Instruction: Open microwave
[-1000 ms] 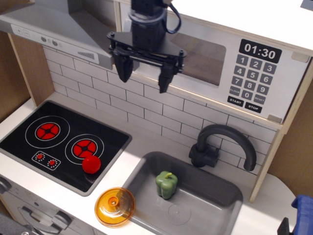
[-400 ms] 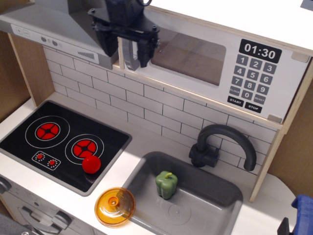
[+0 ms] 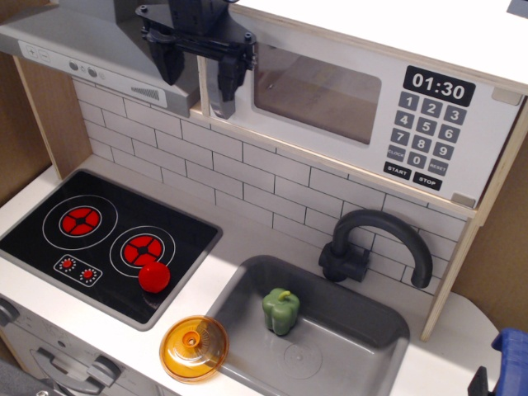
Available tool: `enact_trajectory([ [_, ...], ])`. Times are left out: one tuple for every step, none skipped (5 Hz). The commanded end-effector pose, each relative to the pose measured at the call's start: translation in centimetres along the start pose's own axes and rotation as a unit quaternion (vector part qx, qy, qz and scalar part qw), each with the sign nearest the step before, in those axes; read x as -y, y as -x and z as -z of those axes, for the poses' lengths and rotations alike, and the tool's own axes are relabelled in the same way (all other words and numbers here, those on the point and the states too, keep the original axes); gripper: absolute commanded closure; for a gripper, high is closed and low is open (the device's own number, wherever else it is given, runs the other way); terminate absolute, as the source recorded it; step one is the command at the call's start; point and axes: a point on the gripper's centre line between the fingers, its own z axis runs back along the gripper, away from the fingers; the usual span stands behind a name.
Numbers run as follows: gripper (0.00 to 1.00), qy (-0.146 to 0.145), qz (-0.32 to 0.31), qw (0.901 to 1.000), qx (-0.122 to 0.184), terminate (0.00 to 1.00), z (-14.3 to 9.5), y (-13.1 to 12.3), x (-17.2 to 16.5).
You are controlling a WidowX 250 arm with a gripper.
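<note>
I am holding the gripper (image 3: 196, 73) spread wide around the grey bar handle (image 3: 217, 97) at the left edge of the toy microwave (image 3: 363, 115) above the sink; nothing is grasped, and the door is sitting closed, with pulling remaining.

The microwave (image 3: 363, 107) looks matt white with bare wood edges, its window (image 3: 317, 93) seemingly glossy clear plastic.

A green pepper (image 3: 280, 311) lies in the sink (image 3: 375, 330), an orange lid (image 3: 195, 348) beside it.
</note>
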Motion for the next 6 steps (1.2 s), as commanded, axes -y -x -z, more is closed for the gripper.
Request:
enact_trajectory([
  [0.0,-0.011,-0.001,0.9992,0.037,0.0,-1.1,-2.2,-0.8],
  [1.0,0.002,0.009,0.9992,0.038,0.0,-1.4,-2.2,-0.7],
  [1.0,0.005,0.021,0.9989,0.041,0.0,-1.4,-2.1,-0.7],
  [1.0,0.005,0.026,0.9988,0.041,0.0,-1.2,-1.5,-0.5],
  [1.0,0.01,0.03,0.9983,0.049,0.0,-1.2,-0.4,-0.4],
  [1.0,0.022,0.06,0.9965,0.054,0.0,-2.2,2.0,0.1],
])
